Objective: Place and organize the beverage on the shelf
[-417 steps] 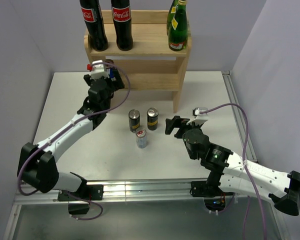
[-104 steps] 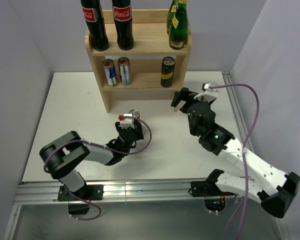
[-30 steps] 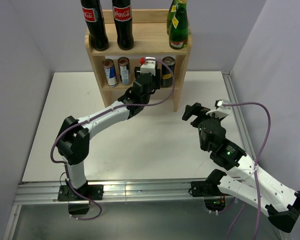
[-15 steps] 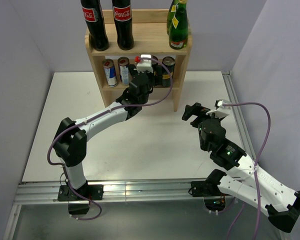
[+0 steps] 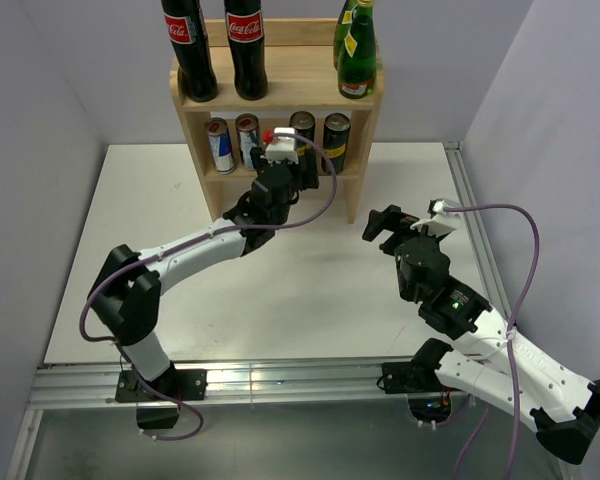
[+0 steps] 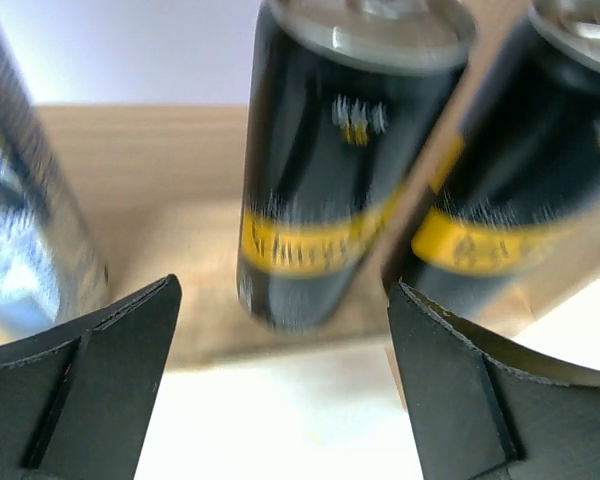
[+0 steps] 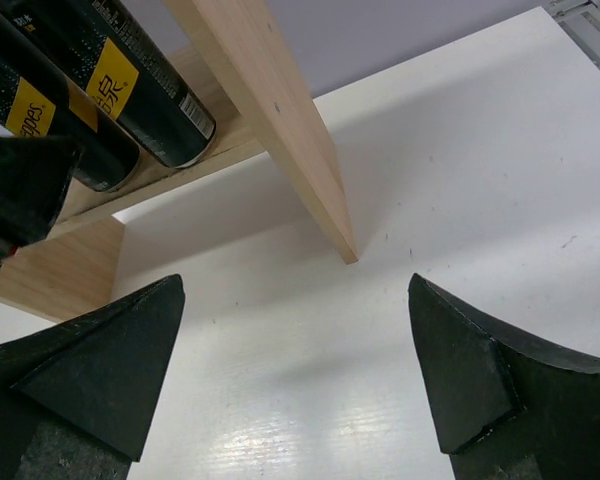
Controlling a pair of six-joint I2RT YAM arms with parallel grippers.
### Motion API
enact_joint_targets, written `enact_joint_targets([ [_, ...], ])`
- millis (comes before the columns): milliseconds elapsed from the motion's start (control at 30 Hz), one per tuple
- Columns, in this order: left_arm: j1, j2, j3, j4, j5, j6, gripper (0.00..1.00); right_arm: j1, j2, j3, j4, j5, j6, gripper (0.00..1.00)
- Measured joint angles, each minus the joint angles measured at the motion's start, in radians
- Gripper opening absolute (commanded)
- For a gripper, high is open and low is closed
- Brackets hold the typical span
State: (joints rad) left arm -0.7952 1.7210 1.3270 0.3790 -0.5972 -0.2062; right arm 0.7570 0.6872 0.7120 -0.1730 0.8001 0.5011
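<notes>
The wooden shelf [image 5: 280,95] stands at the back of the table. Its top tier carries two cola bottles [image 5: 188,50] and green bottles [image 5: 357,55]. On the middle tier stand two silver cans [image 5: 220,146] and two black cans with yellow bands [image 5: 336,143]. My left gripper [image 5: 298,160] is open just in front of the left black can [image 6: 330,170], apart from it, with nothing between its fingers [image 6: 90,380]. The second black can [image 6: 525,190] is beside it. My right gripper [image 5: 378,222] is open and empty over the table, right of the shelf's side panel [image 7: 270,110].
The white table [image 5: 280,290] has a metal rail [image 5: 470,210] along its right edge. Grey walls close in both sides. Cables loop over both arms. One left-gripper finger shows at the left edge of the right wrist view.
My left gripper has opened, let go of the black can on the middle tier and drawn back a little from the shelf. The right arm has moved too.
</notes>
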Motion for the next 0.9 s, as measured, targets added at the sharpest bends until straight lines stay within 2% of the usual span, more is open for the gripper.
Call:
enact_joint_targets([
  [33, -0.007, -0.020, -0.024, 0.001, -0.005, -0.005, 0.97, 0.000, 0.000, 0.000, 0.000, 0.000, 0.000, 1.00],
  [267, -0.083, -0.193, -0.193, -0.035, -0.056, -0.055, 0.99, 0.000, -0.003, 0.000, 0.000, -0.007, 0.006, 1.00],
  [367, -0.136, -0.322, -0.294, -0.106, -0.082, -0.105, 1.00, 0.004, -0.015, 0.000, -0.001, -0.029, 0.003, 1.00],
  [500, -0.218, -0.517, -0.389, -0.301, -0.113, -0.196, 0.99, 0.008, -0.034, 0.010, 0.001, -0.171, -0.075, 1.00],
  [700, -0.261, -0.736, -0.304, -0.687, -0.199, -0.293, 0.99, 0.027, 0.014, 0.253, -0.123, -0.319, -0.182, 1.00],
  [900, -0.285, -0.904, -0.133, -0.848, -0.230, -0.303, 0.99, 0.031, -0.048, 0.436, -0.182, -0.379, -0.215, 1.00],
])
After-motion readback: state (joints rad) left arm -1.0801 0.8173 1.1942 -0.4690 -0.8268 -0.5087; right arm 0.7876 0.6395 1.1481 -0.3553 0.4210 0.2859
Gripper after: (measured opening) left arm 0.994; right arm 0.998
